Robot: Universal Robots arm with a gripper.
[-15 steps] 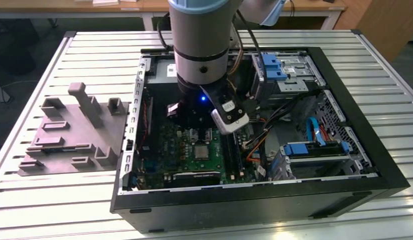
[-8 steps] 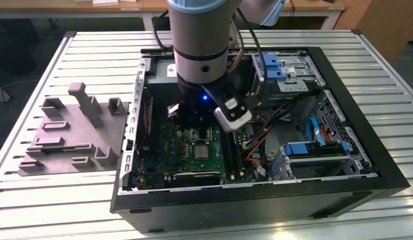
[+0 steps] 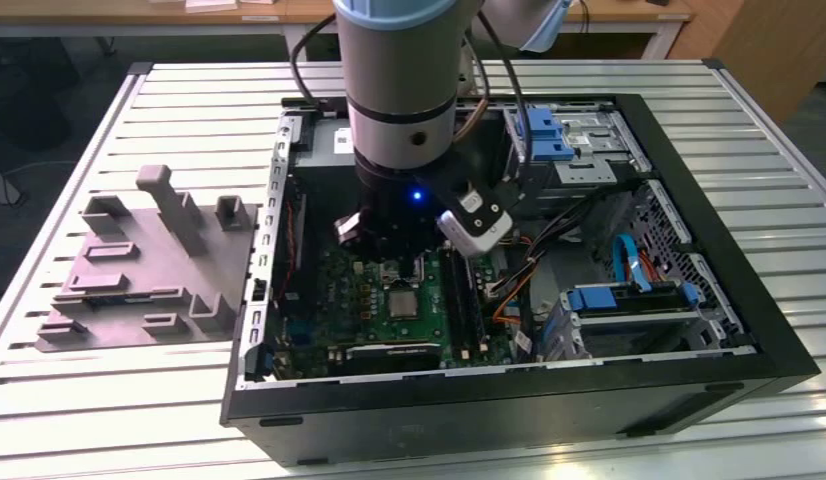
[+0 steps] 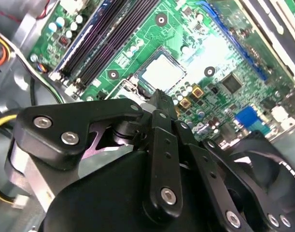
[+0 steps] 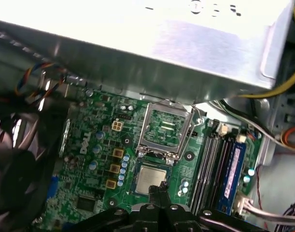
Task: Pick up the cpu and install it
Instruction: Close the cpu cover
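1. The cpu [image 5: 150, 179] lies flat in the motherboard socket, silver top up; in the second wrist view it [image 4: 162, 72] shows as a pale square just beyond the fingertips [image 4: 159, 99], and in the exterior view it [image 3: 404, 304] sits below the arm's tool.
2. The gripper [image 5: 159, 189] hangs right over the near edge of the cpu; its two black fingers are pressed together tip to tip with nothing between them; whether the tips touch the chip's top, I cannot tell.
3. Just past the cpu, away from the fingers, the socket's hinged metal frame [image 5: 166, 128] stands swung open, the green board showing through its opening.
4. To one side of the fingers run the dark memory slots [image 5: 211, 164] with a blue-labelled module [image 5: 232, 171] beside them; to the other side sit yellow square components [image 5: 114, 168] on the green motherboard [image 5: 84, 164].
5. Beyond the open frame, a silver metal housing [image 5: 152, 46] overhangs the board; coloured wires [image 5: 36, 79] trail at its edge.
6. In the exterior view the black computer case [image 3: 733, 290] rests on a slatted table [image 3: 106, 400]; a grey plastic fixture [image 3: 140, 270] with upright blocks lies at the exterior view's left, well apart from the gripper.
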